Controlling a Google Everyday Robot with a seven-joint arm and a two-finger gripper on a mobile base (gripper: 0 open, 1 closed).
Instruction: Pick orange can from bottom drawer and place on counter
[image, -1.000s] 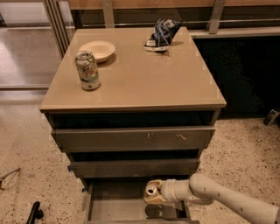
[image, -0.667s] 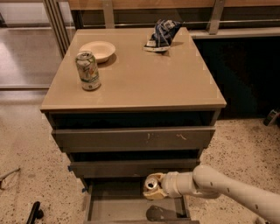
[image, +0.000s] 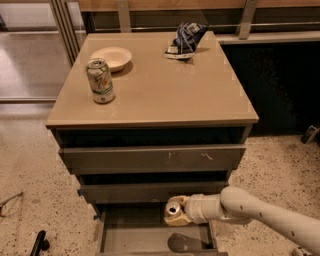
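Observation:
The orange can (image: 173, 210), silver top up, is held by my gripper (image: 180, 212) above the open bottom drawer (image: 150, 239), just below the front of the middle drawer. The gripper's pale fingers wrap the can's sides, and the arm comes in from the lower right. The can's shadow falls on the drawer's grey floor. The tan counter (image: 160, 90) is above, on top of the cabinet.
On the counter stand a pale green-and-white can (image: 100, 80) at front left, a cream bowl (image: 111, 57) behind it, and a crumpled blue chip bag (image: 184, 40) at the back. The two upper drawers (image: 152, 159) stick out slightly. Speckled floor lies all around.
My gripper has lifted the orange can up out of the bottom drawer, and its shadow now shows on the drawer floor. The things on the counter have not moved.

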